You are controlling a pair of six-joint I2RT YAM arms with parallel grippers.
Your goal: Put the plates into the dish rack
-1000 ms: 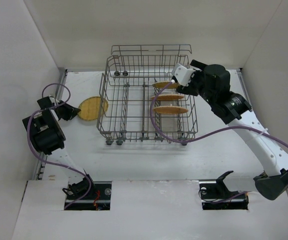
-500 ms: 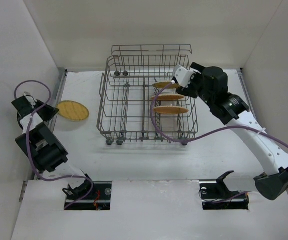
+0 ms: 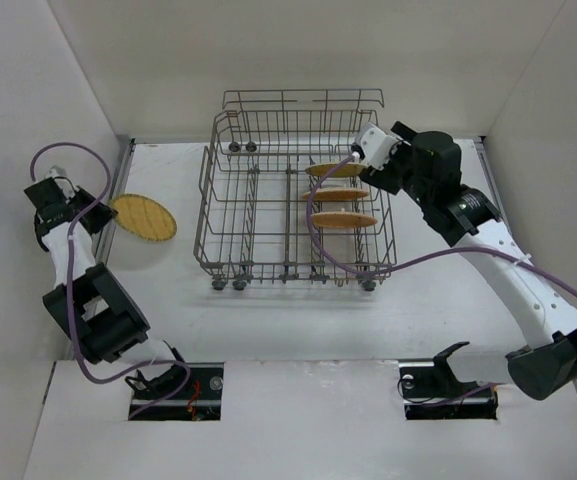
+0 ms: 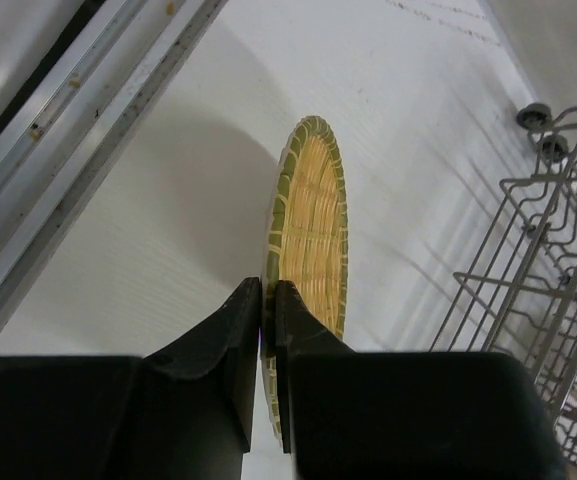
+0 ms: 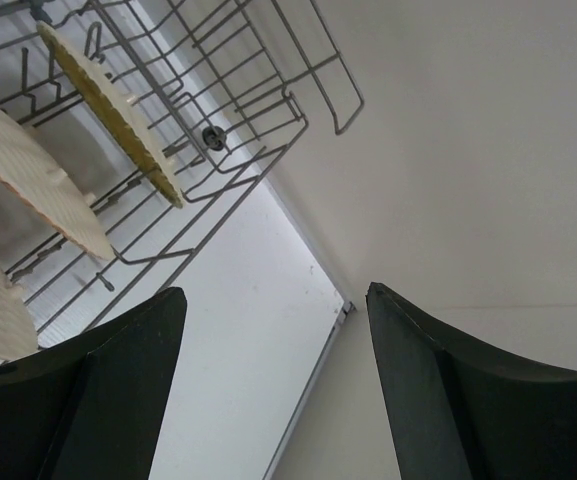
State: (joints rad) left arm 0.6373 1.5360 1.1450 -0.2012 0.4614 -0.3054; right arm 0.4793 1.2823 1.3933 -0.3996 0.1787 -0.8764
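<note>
The grey wire dish rack point(image 3: 206, 200) stands at the table's middle back. Three woven plates stand on edge between its right-hand tines point(image 3: 333, 170) point(image 3: 340, 194) point(image 3: 343, 220). A fourth plate point(image 3: 144, 218), yellow-tan with a greenish rim, is left of the rack. My left gripper point(image 3: 113, 212) is shut on its near edge. In the left wrist view both fingers point(image 4: 268, 290) pinch the plate's rim point(image 4: 313, 230), tilted above the table, with the rack point(image 4: 558, 260) at the right. My right gripper point(image 3: 366, 152) hovers over the rack's back right corner. It is open point(image 5: 273, 290) and empty, with racked plates point(image 5: 118, 110) to its left.
A metal rail point(image 4: 88, 130) runs along the table's left edge close to the held plate. White walls enclose the table on three sides. Purple cables loop from both arms, the right one point(image 3: 313, 250) hanging across the rack.
My left arm has swung left and back, drawing the plate away from the rack's left side toward the rail and tipping it up. The right gripper has barely shifted.
</note>
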